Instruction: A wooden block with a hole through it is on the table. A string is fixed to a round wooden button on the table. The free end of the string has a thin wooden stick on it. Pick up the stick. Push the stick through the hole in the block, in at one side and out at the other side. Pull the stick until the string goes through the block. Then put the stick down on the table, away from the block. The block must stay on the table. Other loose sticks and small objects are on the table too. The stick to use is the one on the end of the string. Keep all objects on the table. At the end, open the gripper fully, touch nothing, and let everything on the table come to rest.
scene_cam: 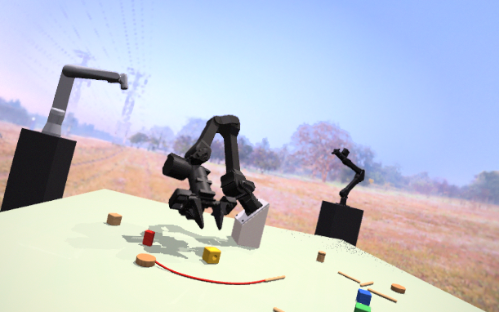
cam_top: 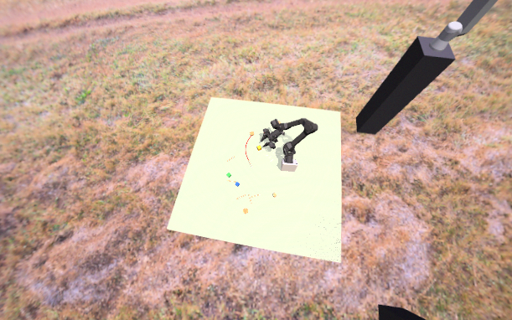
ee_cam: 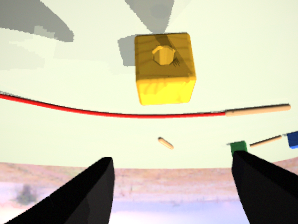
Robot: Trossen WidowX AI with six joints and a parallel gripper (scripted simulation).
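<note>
The yellow block stands on the table. Its hole shows on the side facing the exterior camera and, in the wrist view, on the side facing the arm. My gripper is open and empty, above the table on the arm's side of the block, clear of it. The round wooden button holds the red string, which curves past the block outside its hole. The string's stick lies flat on the table.
A red block and a wooden cylinder stand near the button. A green block, a blue block, another cylinder, another button and several loose sticks lie beyond the string's stick.
</note>
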